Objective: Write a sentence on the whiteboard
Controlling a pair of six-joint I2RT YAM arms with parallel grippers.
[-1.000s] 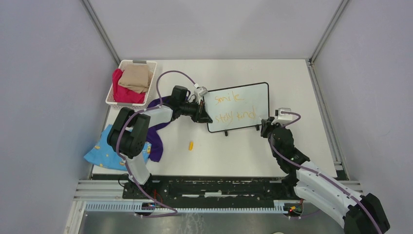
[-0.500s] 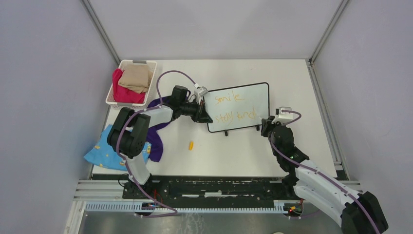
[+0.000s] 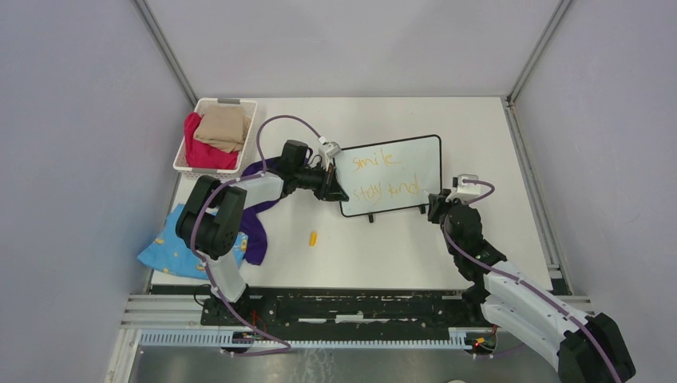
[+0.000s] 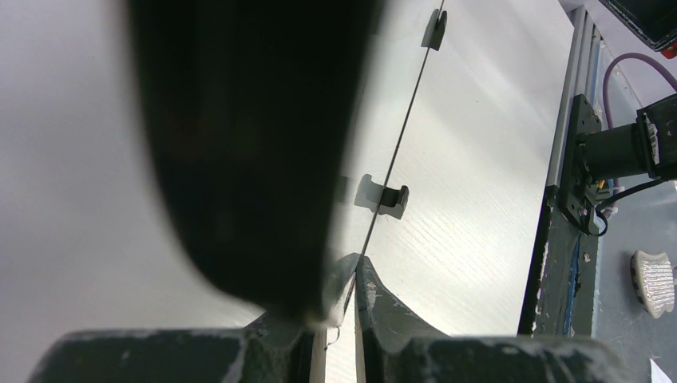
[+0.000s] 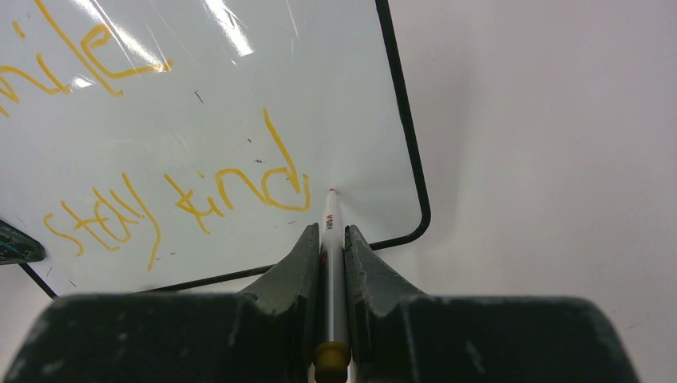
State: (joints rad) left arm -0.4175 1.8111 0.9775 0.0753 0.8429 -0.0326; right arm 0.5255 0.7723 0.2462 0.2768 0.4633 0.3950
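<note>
- Centrally, on the white table (image 3: 383,259), we see the whiteboard (image 3: 415,155), its two black feet on the side nearer the arms.
- Across it runs the sentence (image 5: 192,199) in thin orange strokes: "smile" above "stay kind".
- Our left gripper (image 3: 335,190) is pinched on the whiteboard's left edge, with the thin frame caught between its fingers.
- Our right gripper (image 5: 331,239) sits at the board's near right corner, closed round a marker (image 5: 329,214). The marker's tip is at the board's surface just past the "d" of "kind".
- Nearer the arms, a small orange cap (image 3: 313,237) lies on the table.
- Beside the left arm we find a purple cloth (image 3: 255,227) and a blue patterned cloth (image 3: 164,249), the blue one at the table's left edge.
- At the far left corner, a white basket (image 3: 185,137) holds a red cloth (image 3: 206,152) with a tan cloth (image 3: 223,126) on top.
</note>
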